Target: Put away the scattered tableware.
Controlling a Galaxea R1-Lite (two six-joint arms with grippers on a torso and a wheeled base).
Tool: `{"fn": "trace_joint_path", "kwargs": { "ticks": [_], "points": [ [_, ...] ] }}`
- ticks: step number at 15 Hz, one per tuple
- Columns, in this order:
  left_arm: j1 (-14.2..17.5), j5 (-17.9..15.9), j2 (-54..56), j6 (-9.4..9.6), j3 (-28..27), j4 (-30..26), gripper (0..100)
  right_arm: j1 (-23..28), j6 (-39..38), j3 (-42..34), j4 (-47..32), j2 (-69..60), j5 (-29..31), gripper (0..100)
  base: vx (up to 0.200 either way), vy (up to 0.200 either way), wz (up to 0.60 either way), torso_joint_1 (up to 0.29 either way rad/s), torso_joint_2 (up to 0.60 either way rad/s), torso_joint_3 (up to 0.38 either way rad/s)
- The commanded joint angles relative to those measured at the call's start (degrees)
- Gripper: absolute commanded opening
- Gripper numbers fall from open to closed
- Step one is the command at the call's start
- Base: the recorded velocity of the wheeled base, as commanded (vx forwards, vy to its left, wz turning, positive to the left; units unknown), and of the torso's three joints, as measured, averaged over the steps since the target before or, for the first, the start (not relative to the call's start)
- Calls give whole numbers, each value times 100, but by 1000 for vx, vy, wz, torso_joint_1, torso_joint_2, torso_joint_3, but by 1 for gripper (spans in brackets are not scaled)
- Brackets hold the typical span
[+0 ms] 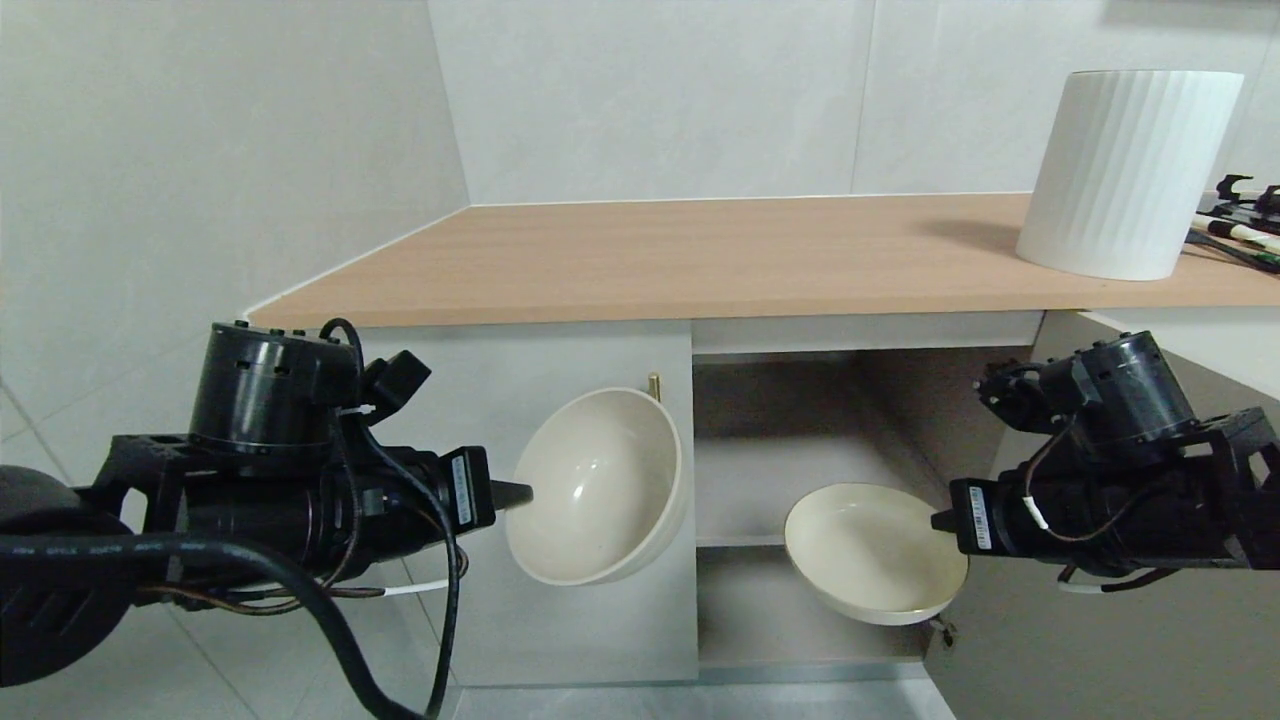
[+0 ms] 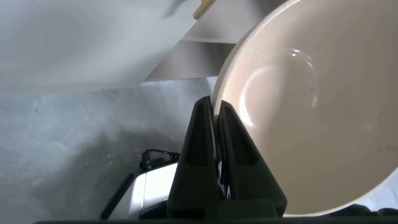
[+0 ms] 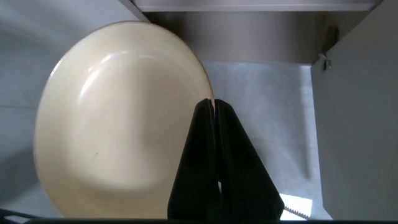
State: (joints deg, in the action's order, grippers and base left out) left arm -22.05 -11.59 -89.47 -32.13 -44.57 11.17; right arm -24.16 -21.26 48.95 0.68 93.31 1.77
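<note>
My left gripper (image 1: 522,492) is shut on the rim of a deep cream bowl (image 1: 598,485), held on its side in front of the closed cabinet door (image 1: 590,610). In the left wrist view the bowl (image 2: 311,106) fills the frame past my left gripper (image 2: 216,112), its rim pinched between the fingers. My right gripper (image 1: 938,520) is shut on the rim of a shallow cream bowl (image 1: 872,550), held tilted before the open cabinet (image 1: 790,440). From the right wrist, the shallow bowl lies beside my right gripper (image 3: 214,107).
A wooden countertop (image 1: 700,255) runs above the cabinet, with a tall white ribbed container (image 1: 1130,170) at its right end and utensils (image 1: 1240,225) beyond it. The cabinet shelf (image 1: 770,480) lies behind the shallow bowl. An open door (image 1: 1060,620) hangs on the right.
</note>
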Motion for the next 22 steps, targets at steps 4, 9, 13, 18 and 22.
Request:
{"fn": "trace_joint_path", "kwargs": {
  "ticks": [4, 9, 13, 18, 22],
  "points": [
    [-1, 8, -141, -3, -157, -27, 0, -10, -309, 45, 1813, 1541, 526, 0, 0, 0, 0, 0, 0, 0],
    [26, 8, -203, -3, -272, -44, 0, -1, -309, 546, 2525, 2825, 641, 0, 0, 0, 0, 0, 0, 0],
    [26, 8, -203, -3, -289, -229, 0, 26, -282, 1565, 2516, 3818, 983, 0, 0, 0, 0, 0, 0, 0],
    [26, 8, -291, 5, -280, -238, 0, 245, -291, 2277, 2410, 4451, 1265, 0, 0, 0, 0, 0, 0, 0],
    [-150, 17, -440, 5, -245, -238, 0, 421, -309, 2462, 2401, 4723, 1555, 0, 0, 0, 0, 0, 0, 0]
  ]
}}
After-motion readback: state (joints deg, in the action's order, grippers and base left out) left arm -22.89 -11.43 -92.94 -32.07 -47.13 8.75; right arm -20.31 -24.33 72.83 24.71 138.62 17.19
